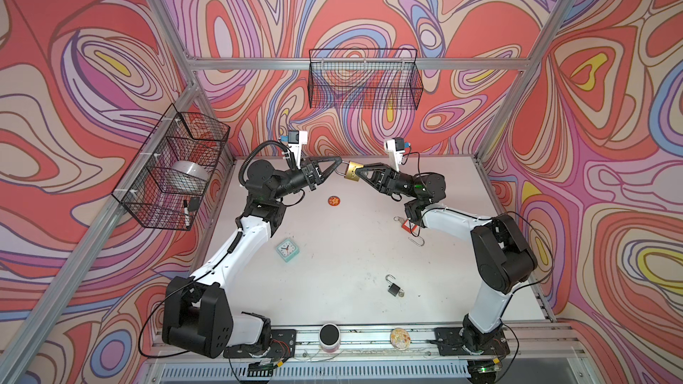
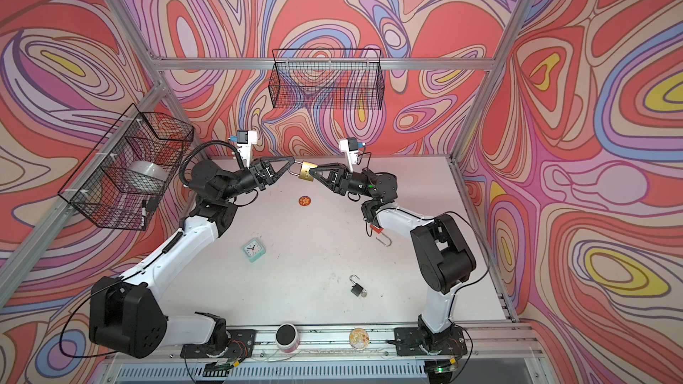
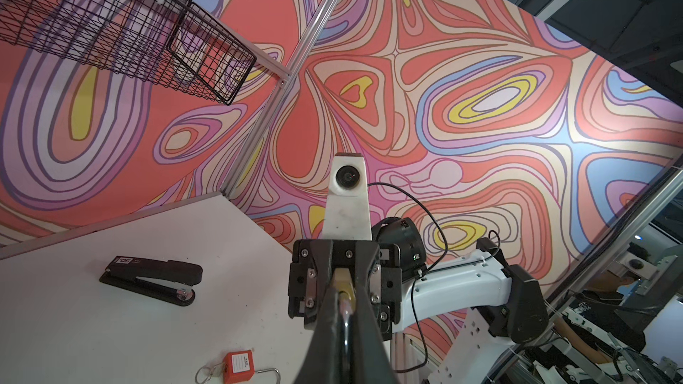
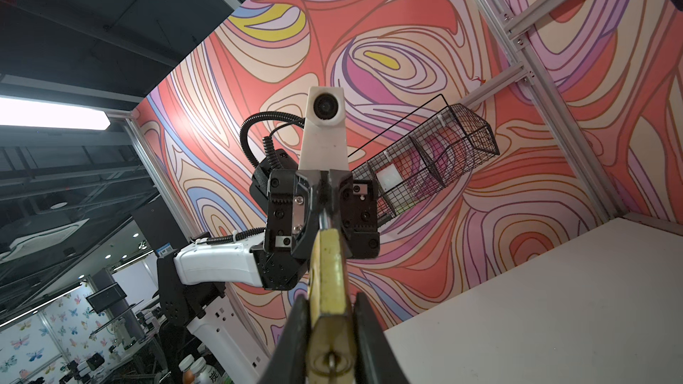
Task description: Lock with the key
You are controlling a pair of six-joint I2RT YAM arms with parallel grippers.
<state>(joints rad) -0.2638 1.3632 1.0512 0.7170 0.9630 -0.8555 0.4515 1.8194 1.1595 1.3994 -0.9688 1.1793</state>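
1. Shows a brass padlock (image 1: 353,172) held in the air between two arms, above the table (image 1: 351,253) near the middle of its far edge.
2. Shows the left gripper (image 1: 339,165) clenched on the steel shackle (image 1: 344,169), and the right gripper (image 1: 359,171) grasping the brass body.
3. Looks like the step of pressing the shackle home into the body. Probably goes best with a firm right grasp, the free leg lined up with its hole, and a straight push along the legs with no twist.
4. Cannot tell from the right wrist view whether a key sits in the keyhole (image 4: 332,359). Worth settling before any turn.
5. Counts three padlocks:
   - the brass one
   - a black padlock (image 1: 394,288) toward the near edge, right of the middle
   - an orange padlock (image 3: 239,363) toward the right edge, partly under the right arm
6. Counts two wire baskets on the walls, a back basket (image 1: 364,105) and a side basket (image 1: 155,216).
7. Counts one clock (image 1: 287,249), one round disc (image 1: 334,201), and one stapler (image 3: 151,278) seen only from the left wrist.
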